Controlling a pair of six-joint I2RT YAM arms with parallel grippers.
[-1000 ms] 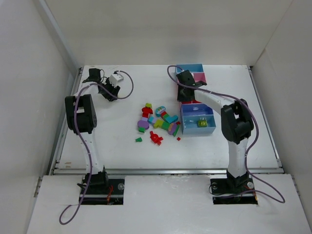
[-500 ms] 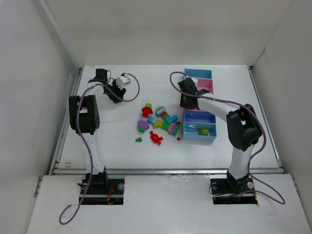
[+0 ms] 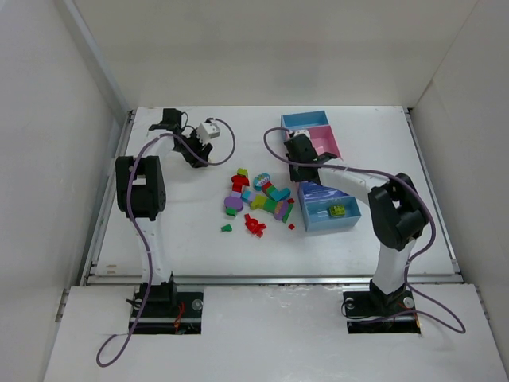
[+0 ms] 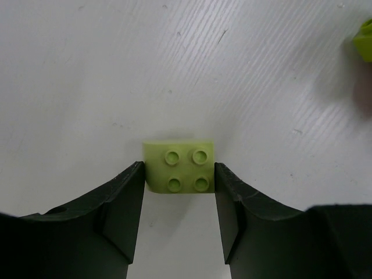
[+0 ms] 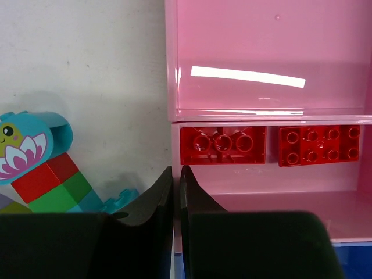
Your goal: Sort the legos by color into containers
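Presently the left gripper [image 4: 179, 174] pinches a yellow-green lego [image 4: 180, 157] between its jaws, just above the table [image 4: 174, 58]; a straight lift should keep it square. The right gripper [image 5: 176, 171] is closed on the wall of a pink container [image 5: 273, 197], red legos [image 5: 222, 144] just ahead.

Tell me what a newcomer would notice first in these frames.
The bright heap of legos at the centre of the table draws the eye first. In the left wrist view, the left gripper is closed on a yellow-green brick held just above the table. The right gripper pinches the wall of a pink bin that holds two red bricks.
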